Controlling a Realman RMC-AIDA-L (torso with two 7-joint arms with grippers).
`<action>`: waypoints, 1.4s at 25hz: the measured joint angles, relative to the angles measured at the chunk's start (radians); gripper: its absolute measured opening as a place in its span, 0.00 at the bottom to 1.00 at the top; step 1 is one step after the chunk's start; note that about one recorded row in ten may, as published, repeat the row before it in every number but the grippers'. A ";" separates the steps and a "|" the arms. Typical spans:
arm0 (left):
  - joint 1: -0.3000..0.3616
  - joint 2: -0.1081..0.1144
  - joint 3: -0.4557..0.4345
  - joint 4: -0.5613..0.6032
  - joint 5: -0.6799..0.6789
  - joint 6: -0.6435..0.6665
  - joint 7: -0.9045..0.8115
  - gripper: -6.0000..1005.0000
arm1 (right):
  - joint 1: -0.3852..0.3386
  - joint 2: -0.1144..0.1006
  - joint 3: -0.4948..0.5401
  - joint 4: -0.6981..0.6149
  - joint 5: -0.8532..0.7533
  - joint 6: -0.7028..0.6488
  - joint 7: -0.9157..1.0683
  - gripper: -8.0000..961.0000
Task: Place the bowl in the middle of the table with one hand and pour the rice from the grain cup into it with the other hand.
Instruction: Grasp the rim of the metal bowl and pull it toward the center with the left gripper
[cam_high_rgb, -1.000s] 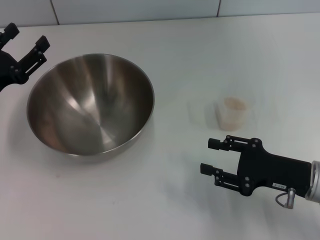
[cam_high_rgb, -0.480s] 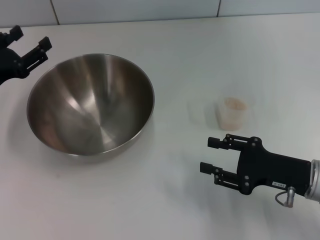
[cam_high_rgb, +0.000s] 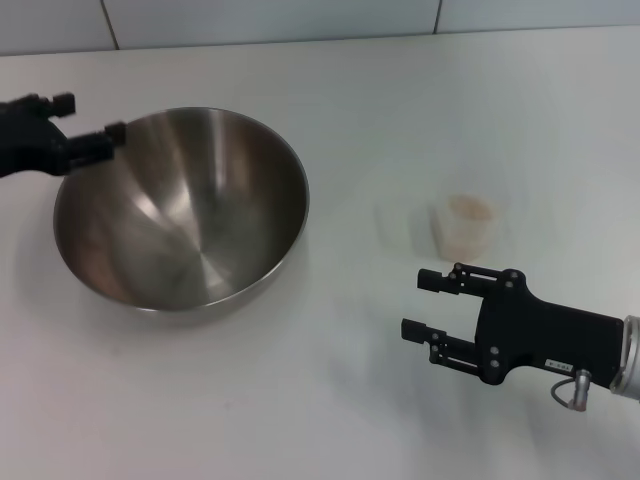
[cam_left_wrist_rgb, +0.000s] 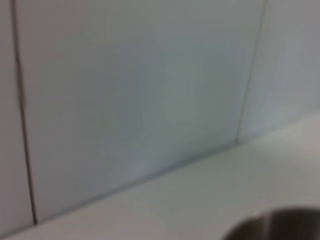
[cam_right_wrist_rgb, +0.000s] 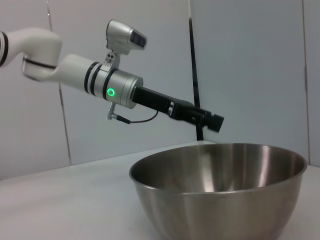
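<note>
The steel bowl (cam_high_rgb: 180, 205) sits on the white table (cam_high_rgb: 330, 400), left of the middle. My left gripper (cam_high_rgb: 90, 117) is open at the bowl's far left rim, with one fingertip (cam_high_rgb: 115, 130) over the rim's edge. The right wrist view shows the bowl (cam_right_wrist_rgb: 220, 190) from the side, with the left gripper (cam_right_wrist_rgb: 212, 121) just above its far rim. The clear grain cup (cam_high_rgb: 467, 225) stands upright to the right of the middle, with pale rice (cam_high_rgb: 470, 208) in it. My right gripper (cam_high_rgb: 418, 305) is open, nearer than the cup and apart from it.
A tiled wall (cam_high_rgb: 300, 18) runs along the table's back edge and fills most of the left wrist view, with the bowl's rim (cam_left_wrist_rgb: 280, 225) low in that view. A faint clear shape (cam_high_rgb: 392, 222) lies just left of the cup.
My left gripper has turned and swung in from the far left to the bowl's rim. The right gripper, bowl and cup have barely moved.
</note>
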 joint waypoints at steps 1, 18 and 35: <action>0.000 0.000 0.000 0.000 0.000 0.000 0.000 0.72 | -0.001 0.000 0.000 0.000 0.000 0.000 0.000 0.62; -0.153 -0.003 0.060 0.137 0.538 0.118 -0.372 0.70 | 0.001 -0.001 0.002 -0.001 0.000 0.003 0.000 0.62; -0.171 0.000 0.059 0.133 0.568 0.126 -0.415 0.69 | 0.001 -0.001 0.010 0.002 0.000 0.004 0.000 0.62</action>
